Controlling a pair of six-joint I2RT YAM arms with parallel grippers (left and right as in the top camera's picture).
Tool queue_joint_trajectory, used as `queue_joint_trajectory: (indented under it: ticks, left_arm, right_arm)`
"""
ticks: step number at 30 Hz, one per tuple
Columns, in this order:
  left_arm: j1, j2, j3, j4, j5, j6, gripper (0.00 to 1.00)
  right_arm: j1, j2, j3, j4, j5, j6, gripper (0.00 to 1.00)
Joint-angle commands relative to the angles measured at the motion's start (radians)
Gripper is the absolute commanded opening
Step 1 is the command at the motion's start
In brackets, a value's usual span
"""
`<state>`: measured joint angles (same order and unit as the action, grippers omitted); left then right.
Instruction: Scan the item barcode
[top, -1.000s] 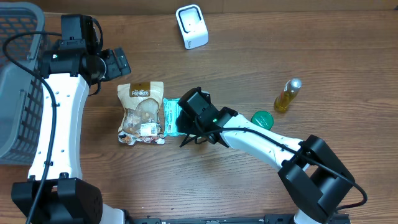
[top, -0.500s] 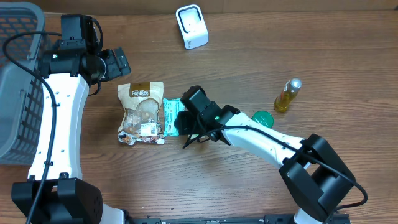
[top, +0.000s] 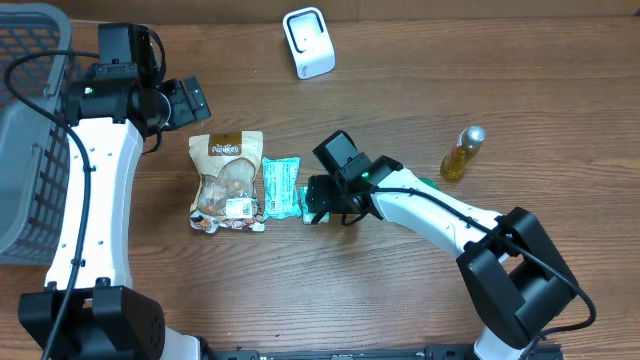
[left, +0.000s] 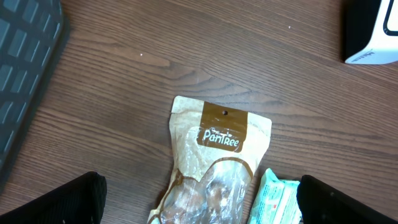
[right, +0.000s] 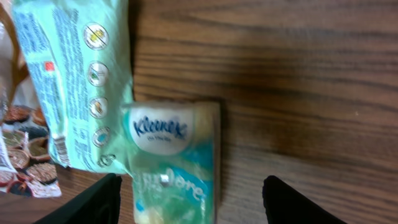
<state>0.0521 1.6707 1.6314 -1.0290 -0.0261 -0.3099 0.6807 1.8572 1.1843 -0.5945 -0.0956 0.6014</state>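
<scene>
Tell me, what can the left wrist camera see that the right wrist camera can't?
Only the left wrist camera shows the grey basket, the white scanner and the PanTree name on the snack pouch. Only the right wrist camera shows the Kleenex tissue pack, lying between its open fingers. Both show the wooden table, the green packet and some of the snack pouch.
</scene>
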Motion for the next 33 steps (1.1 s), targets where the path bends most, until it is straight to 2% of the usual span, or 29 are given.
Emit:
queue_joint_trajectory:
  ticks: [1, 3, 6, 11, 19, 23, 25, 26, 28, 33]
  left_arm:
    - [-0.007, -0.002, 0.009, 0.001, -0.003, 0.008, 1.00]
    - [-0.007, -0.002, 0.009, 0.000, -0.003, 0.008, 0.99]
    - [-0.007, -0.002, 0.009, 0.000, -0.003, 0.008, 0.99]
    - [-0.007, -0.002, 0.009, 0.000, -0.003, 0.008, 1.00]
    - [-0.007, -0.002, 0.009, 0.000, -0.003, 0.008, 1.00]
    - [-0.007, -0.002, 0.009, 0.000, -0.003, 0.008, 1.00]
    - [-0.007, -0.002, 0.009, 0.001, -0.003, 0.008, 0.99]
    - [-0.007, -0.002, 0.009, 0.000, -0.003, 0.008, 1.00]
    - [-0.007, -0.002, 0.009, 0.000, -0.003, 0.008, 0.99]
    - [-0.007, -0.002, 0.009, 0.001, -0.003, 0.008, 1.00]
  right_arm:
    - [-0.003, 0.004, 0.006, -0.014, 0.014, -0.004, 0.66]
    - [-0.003, 0.004, 0.006, -0.014, 0.011, -0.004, 0.55]
    - [-0.003, 0.004, 0.006, -0.014, 0.011, -0.004, 0.44]
    - [-0.003, 0.004, 0.006, -0.017, 0.012, -0.004, 0.31]
    - [-0.006, 0.030, 0.006, -0.017, -0.001, -0.004, 0.27]
    - [-0.064, 0.077, 0.006, -0.017, -0.126, -0.004, 0.25]
    - [-0.106, 0.119, 0.006, -0.017, -0.209, -0.004, 0.18]
    - [-0.120, 0.130, 0.006, -0.016, -0.237, -0.003, 0.11]
    - [-0.130, 0.131, 0.006, -0.013, -0.250, 0.013, 0.04]
    - [-0.134, 0.130, 0.007, 0.016, -0.315, 0.029, 0.05]
